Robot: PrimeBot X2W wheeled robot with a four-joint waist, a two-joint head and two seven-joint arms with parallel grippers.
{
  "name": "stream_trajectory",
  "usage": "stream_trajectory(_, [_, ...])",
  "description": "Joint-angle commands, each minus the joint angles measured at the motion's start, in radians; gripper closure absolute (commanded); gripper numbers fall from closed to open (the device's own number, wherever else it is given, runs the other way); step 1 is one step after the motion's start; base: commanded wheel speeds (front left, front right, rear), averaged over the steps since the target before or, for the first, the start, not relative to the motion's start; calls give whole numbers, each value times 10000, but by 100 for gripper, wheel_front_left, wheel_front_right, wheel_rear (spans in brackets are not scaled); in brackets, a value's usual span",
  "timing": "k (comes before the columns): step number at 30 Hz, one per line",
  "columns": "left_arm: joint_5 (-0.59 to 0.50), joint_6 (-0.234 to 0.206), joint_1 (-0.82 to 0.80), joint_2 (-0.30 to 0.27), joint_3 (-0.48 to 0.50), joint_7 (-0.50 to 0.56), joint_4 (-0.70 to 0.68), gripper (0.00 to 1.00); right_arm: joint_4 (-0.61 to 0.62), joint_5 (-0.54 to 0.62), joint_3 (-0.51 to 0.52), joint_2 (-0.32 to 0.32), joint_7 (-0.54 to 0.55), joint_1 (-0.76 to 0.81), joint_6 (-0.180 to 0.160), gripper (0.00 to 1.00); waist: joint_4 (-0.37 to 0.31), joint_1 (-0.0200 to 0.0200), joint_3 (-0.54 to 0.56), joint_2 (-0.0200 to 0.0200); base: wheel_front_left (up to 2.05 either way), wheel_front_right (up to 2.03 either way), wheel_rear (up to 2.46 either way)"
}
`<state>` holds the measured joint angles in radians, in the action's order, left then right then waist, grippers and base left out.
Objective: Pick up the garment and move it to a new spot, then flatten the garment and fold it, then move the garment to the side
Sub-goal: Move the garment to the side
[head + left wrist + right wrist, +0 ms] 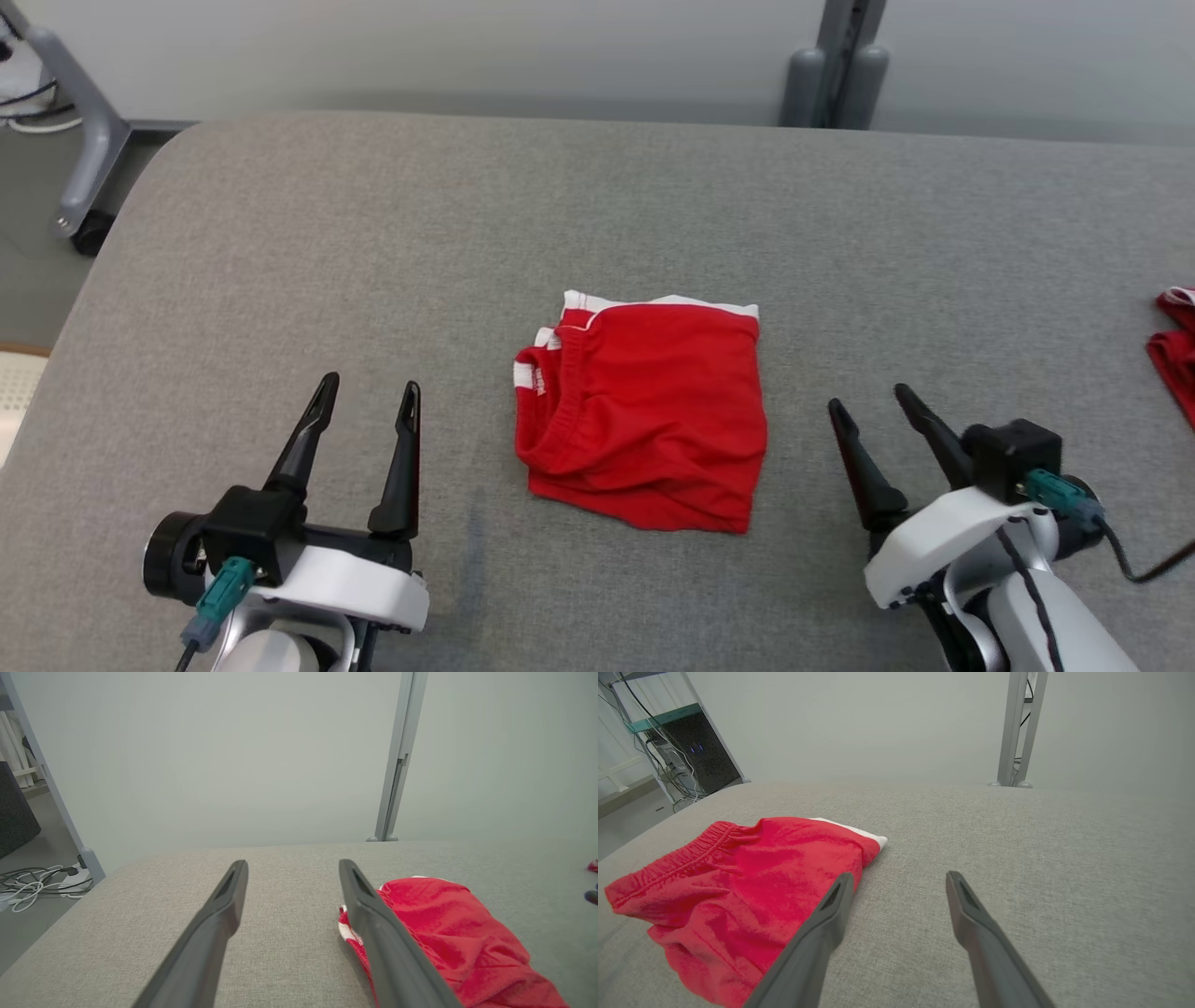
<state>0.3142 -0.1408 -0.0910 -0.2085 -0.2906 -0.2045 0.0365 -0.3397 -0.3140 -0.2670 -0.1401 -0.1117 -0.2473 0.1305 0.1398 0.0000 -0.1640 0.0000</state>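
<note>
My left end effector [370, 383] hangs released over the near left of the desk [280, 243]. Its two dark fingers are spread wide and hold nothing. My right end effector [868, 397] is at the near right, spread just as wide and also carrying nothing.

The garment [644, 415] lies between them, apart from both. It is a pair of red shorts with white trim, folded into a rough square around the middle of the desk, with the gathered waistband toward my left side. Plain grey desk surface runs from my fingers to it on either side. In each wrist view my inner finger overlaps the red fabric, but the head view shows a gap.

Another red cloth [1174, 359] sits at the desk's right edge, past my right end effector and well apart from the garment. It is cut off by the frame.

A grey post [834, 65] stands against the pale wall behind the desk's far edge. Off the far left corner a grey frame leg [84, 140] on a dark caster rests on the floor, with white cables [32, 884] near it. A dark cabinet [698, 749] stands further back.
</note>
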Motion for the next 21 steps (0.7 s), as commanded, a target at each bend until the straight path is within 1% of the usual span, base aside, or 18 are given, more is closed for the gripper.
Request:
stream_trajectory(1, [-4, 62, -222, 5, -12, -67, 75, 0, -201, -114, -154, -37, 30, -199, 3, 0, 404, 0, -373, 0, 0, 0, 0])
stream_trajectory(5, [22, 175, -561, 164, -96, -265, 401, 0, -1328, -795, -1212, 11, 310, -954, 3, 0, 666, 0, -592, 0, 0, 0, 0])
stream_trajectory(9, [39, 254, -746, 246, -129, -388, 669, 0, -2131, -1491, -2149, -116, 805, -1506, 3, 0, 797, 0, -707, 0, 0, 0, 0])
stream_trajectory(16, [52, 335, -870, 317, -37, -535, 916, 0, -2945, -2426, -3110, -308, 1204, -2027, 3, 0, 806, 0, -765, 0, 0, 0, 0])
stream_trajectory(17, [46, 343, -857, 321, -23, -537, 938, 0, -2985, -2586, -3225, -315, 1207, -2082, 3, 5, 796, 0, -767, 0, 0, 0, 0])
stream_trajectory(18, [41, 347, -852, 322, -10, -546, 961, 0, -3027, -2704, -3347, -333, 1244, -2147, 3, 58, 780, 0, -765, 0, 0, 0, 0])
stream_trajectory(19, [35, 347, -852, 316, 8, -560, 972, 0, -3060, -2767, -3477, -371, 1232, -2229, 3, 81, 756, 0, -769, 0, 0, 0, 0])
stream_trajectory(20, [24, 342, -858, 310, 26, -572, 979, 0, -3095, -2868, -3564, -393, 1213, -2298, 5, 100, 727, 0, -780, 0, 0, 0, 0])
stream_trajectory(21, [1, 360, -877, 302, 28, -576, 980, 0, -3094, -2922, -3687, -428, 1204, -2389, 3, 100, 687, 0, -790, 0, 0, 0, 0])
